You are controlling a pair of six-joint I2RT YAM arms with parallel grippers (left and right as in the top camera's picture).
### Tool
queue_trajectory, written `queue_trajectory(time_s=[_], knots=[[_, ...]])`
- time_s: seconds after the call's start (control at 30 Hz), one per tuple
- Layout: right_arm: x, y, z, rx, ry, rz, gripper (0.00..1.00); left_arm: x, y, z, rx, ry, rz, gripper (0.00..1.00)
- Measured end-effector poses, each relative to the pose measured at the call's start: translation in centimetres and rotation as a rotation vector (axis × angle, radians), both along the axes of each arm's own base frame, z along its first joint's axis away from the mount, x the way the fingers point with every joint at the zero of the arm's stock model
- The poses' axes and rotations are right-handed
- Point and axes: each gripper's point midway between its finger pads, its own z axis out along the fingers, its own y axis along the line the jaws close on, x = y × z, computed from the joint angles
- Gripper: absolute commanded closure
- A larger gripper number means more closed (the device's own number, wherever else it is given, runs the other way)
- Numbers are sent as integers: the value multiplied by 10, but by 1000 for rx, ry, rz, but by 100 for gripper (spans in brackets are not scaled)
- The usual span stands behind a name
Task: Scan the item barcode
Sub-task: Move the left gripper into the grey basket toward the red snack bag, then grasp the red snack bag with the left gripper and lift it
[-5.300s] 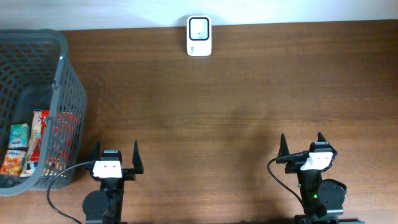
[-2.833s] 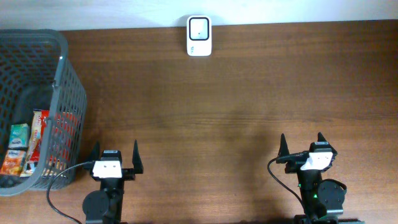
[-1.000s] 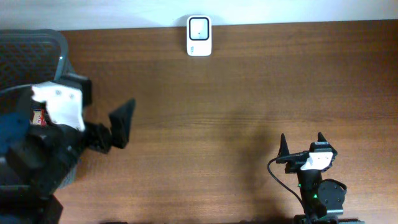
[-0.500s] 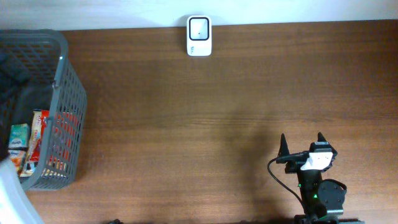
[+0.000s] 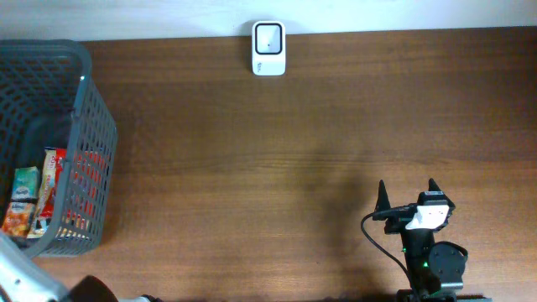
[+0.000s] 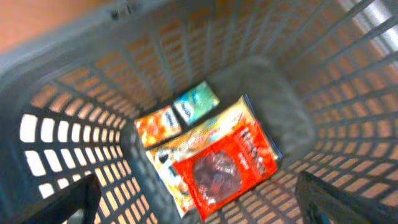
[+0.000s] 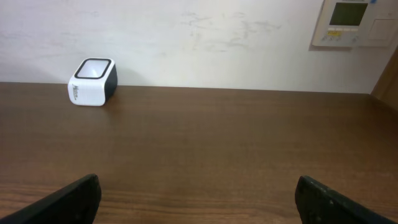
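Directly over basket (image 6: 62, 134), left tool (image 6: 196, 196) spread.

Snack packets (image 5: 32, 200) lie inside the grey basket (image 5: 91, 126); well right of it sit the white scanner (image 5: 268, 49) and the right end effector (image 5: 407, 186), jaws spread.

A dark brown wooden desk (image 5: 319, 143) with a fine lengthwise grain fills most of the overhead view. At its left end stands a grey plastic basket (image 5: 94, 143) with lattice walls and a rounded rim; its left part runs out of the overhead picture. In the left wrist view the basket's walls slope inward to a smaller floor, and light shows through the slots. Behind the desk's far edge rises a pale wall (image 7: 205, 43), faintly scuffed. High on it, toward the right, is a white control panel (image 7: 351, 22) with a greenish display. A strip of brown wood (image 7: 388, 81) stands at the right edge, below the panel.
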Motion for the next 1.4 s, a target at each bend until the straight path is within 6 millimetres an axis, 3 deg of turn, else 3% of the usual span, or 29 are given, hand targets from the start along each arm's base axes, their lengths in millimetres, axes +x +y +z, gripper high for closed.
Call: queue_trajectory(time_s=[0.17,0.3,0.6,0.83,1.07,1.17,1.27,1.4], knots=[[0,0,0,0,0,0,1,14,7,-30,-62,65,-32,9],[0,0,0,-1,0,0,2,29,5,-56,-122,109,-126,6],[0,0,0,-1,0,0,1,33,3,-159,-239,271,-230,5],[0,0,0,0,0,0,2,37,2,-197,-235,286,-302,6],[0,0,0,-1,0,0,1,43,-11,-229,-263,258,-420,6],[0,0,0,-1,0,0,1,40,-16,-242,-276,265,-438,16],[0,0,0,-1,0,0,1,36,-21,-252,-293,273,-445,47],[0,0,0,0,0,0,1,36,-25,-256,-309,268,-464,52]])
